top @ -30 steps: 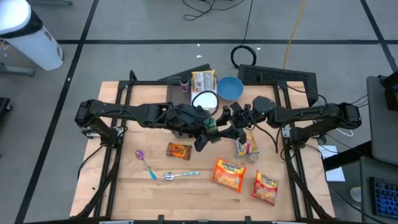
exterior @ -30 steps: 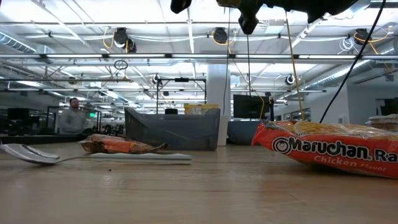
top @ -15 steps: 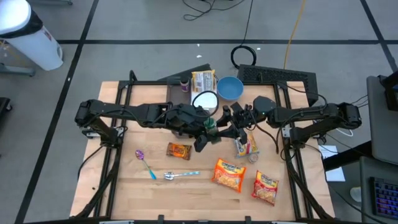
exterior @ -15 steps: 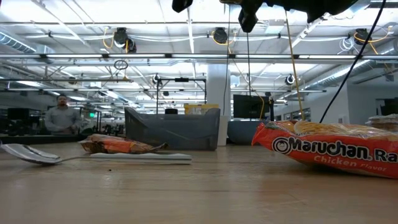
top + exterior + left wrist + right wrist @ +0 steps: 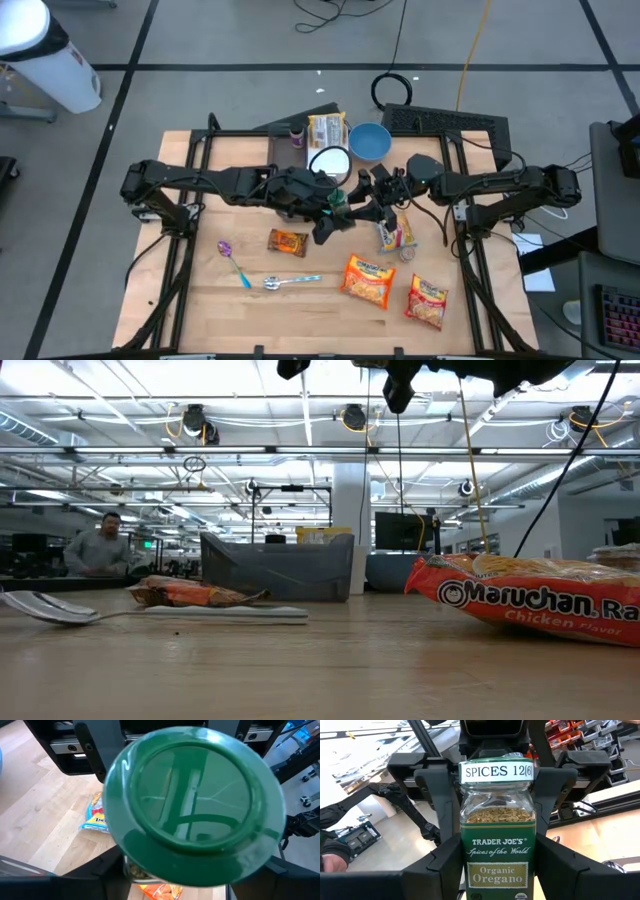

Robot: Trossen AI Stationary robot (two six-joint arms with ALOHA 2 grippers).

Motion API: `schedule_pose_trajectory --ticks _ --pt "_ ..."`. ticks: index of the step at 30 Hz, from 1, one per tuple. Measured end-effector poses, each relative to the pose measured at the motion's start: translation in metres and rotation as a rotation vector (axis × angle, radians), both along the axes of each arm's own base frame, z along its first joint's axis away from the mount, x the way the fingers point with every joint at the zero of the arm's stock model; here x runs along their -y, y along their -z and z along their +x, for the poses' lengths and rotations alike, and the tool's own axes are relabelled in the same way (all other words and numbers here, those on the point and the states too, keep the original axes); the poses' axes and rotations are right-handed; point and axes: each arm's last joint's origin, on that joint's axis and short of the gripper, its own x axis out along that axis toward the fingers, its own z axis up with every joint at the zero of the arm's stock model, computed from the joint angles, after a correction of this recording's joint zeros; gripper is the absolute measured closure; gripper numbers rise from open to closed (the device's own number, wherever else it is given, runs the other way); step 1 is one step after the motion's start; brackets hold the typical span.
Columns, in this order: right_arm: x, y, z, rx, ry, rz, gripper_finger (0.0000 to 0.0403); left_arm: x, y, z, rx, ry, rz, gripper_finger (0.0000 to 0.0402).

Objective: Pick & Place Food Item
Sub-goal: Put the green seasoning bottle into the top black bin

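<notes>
A glass spice jar [image 5: 497, 850] with a green oregano label and a green lid [image 5: 195, 805] hangs high over the middle of the table [image 5: 200, 300], between the two arms. My right gripper [image 5: 497, 875] is shut on it. My left gripper [image 5: 496, 790] is open. Its fingers [image 5: 437, 790] stand on either side of the jar's lid end, and in the left wrist view the lid's top fills the picture. From above, both grippers meet at the jar [image 5: 340, 206]. My right gripper pinches the jar's lower body [image 5: 470, 865], at the labelled glass sides, between its two fingers. It comes about level from the table's right side. The jar is lifted clear of the table, its lid end toward the left arm.
Two orange ramen packs [image 5: 368, 280] [image 5: 427, 300], an orange snack pack [image 5: 288, 242] and a blue packet [image 5: 395, 236] lie on the table. Two spoons [image 5: 235, 262] [image 5: 290, 282] lie near the front. A white bin [image 5: 330, 162] and a blue bowl [image 5: 369, 142] stand at the back.
</notes>
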Motion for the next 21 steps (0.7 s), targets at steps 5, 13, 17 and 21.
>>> schedule_pose_trajectory --ticks 5,13,17,21 --pt "0.0001 0.0002 0.0 0.0 0.001 -0.003 0.0209 0.0 0.0001 0.0001 0.0 -0.001 -0.002 0.0109" --pt "0.0 -0.0005 -0.0001 0.012 -0.002 -0.013 0.0209 -0.0001 0.0003 0.0 -0.002 -0.001 0.004 0.0135" --pt "0.0 -0.0016 -0.0002 0.025 -0.003 -0.011 0.0209 -0.0015 0.0001 0.0001 -0.001 0.0 0.011 0.0146" --pt "0.0 -0.0014 0.0 0.022 -0.003 -0.005 0.0209 -0.0076 0.001 -0.0001 -0.014 -0.012 -0.005 0.0148"
